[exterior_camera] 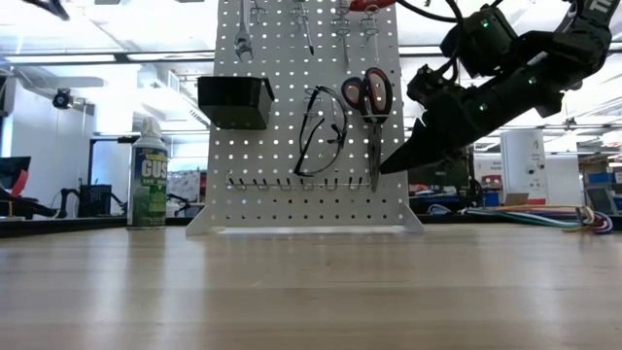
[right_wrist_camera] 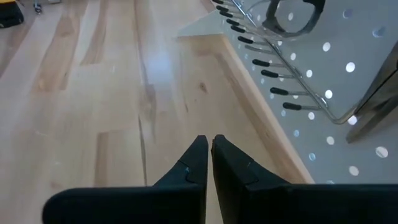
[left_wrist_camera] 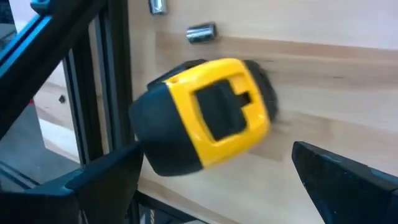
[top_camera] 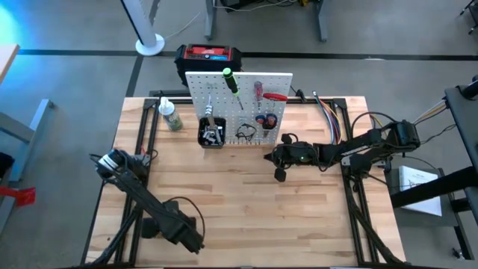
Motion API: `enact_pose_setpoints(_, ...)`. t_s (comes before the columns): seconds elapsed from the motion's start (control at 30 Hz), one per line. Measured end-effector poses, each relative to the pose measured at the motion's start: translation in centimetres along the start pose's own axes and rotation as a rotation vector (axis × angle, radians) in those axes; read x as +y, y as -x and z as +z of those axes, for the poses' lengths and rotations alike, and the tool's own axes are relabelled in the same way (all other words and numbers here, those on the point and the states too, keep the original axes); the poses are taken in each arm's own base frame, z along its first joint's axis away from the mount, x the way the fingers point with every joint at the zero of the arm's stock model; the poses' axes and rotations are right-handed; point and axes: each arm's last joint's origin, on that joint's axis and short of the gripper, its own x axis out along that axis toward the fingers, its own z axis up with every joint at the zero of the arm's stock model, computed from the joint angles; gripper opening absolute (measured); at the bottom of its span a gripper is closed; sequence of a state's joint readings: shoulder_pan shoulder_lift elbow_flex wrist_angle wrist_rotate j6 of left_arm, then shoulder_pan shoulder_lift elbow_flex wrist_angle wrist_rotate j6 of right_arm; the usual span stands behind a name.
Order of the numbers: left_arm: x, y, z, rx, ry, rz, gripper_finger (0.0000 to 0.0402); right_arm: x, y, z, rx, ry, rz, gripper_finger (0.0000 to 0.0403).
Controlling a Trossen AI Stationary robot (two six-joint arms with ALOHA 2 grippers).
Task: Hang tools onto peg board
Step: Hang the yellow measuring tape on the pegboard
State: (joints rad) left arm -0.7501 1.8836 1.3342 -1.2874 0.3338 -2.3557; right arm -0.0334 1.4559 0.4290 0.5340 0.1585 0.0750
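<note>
The right pincer (exterior_camera: 384, 167), fingers together and empty, hangs just beside the peg board (exterior_camera: 282, 199), near the red-handled scissors (exterior_camera: 372, 107) and black-framed glasses (exterior_camera: 321, 131) hung on it. The left pincer (left_wrist_camera: 217, 180) stands apart around the yellow tape measure (left_wrist_camera: 202, 118) at the worktop's (top_camera: 239, 217) left edge

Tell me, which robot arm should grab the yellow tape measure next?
Probably the left. Its end effector is open at the table's left edge with the tape measure right between its fingers. The right end effector is shut, far across by the peg board.
</note>
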Motion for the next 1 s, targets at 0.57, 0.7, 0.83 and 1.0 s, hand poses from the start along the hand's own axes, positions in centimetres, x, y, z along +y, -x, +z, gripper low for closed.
enact_pose_setpoints(0.57, -0.7, -4.4, 0.9, 0.091, -0.100, -0.018, 0.0398, 0.0, 0.0, 0.0, 0.005, -0.021, 0.000, 0.0009)
enact_pose_setpoints(0.7, -0.2, -4.8, 0.6, 0.074, -0.213, -0.021, 0.0387, 0.0, 0.0, 0.0, 0.005, -0.021, 0.000, 0.0009)
enact_pose_setpoints(0.83, 0.1, -6.0, 0.9, 0.046, -0.273, -0.012, 0.0373, 0.0, 0.0, 0.0, 0.005, -0.028, 0.000, 0.0009)
enact_pose_setpoints(1.0, 0.2, -6.9, 2.0, 0.008, -0.329, -0.004, 0.0365, 0.0, 0.0, -0.1, 0.009, -0.066, 0.000, 0.0009)
